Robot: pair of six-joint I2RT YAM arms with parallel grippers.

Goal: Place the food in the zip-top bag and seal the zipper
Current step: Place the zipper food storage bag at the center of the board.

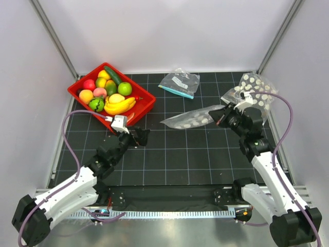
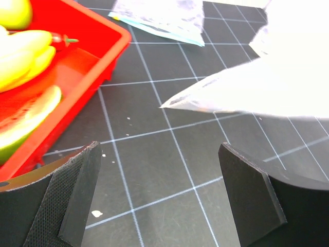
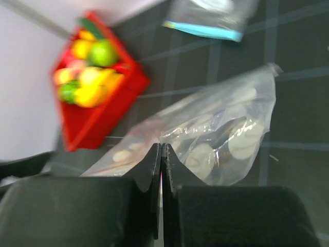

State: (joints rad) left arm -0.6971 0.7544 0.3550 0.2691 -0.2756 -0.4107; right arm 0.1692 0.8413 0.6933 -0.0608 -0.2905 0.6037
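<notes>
At the three o'clock side of the table (image 1: 180,159), your right fingers (image 3: 153,175) are pinched together on the edge of the zip-top bag (image 1: 191,119) — it stretches toward centre. Your left fingers (image 2: 77,200) stand wide apart, empty; the food (image 1: 110,92) lies in the red tray (image 1: 144,106) at ten o'clock.

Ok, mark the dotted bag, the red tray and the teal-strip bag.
dotted bag (image 1: 193,118), top view, middle of its flat side.
red tray (image 1: 140,86), top view, far right rim.
teal-strip bag (image 1: 180,82), top view, at its white label.
</notes>
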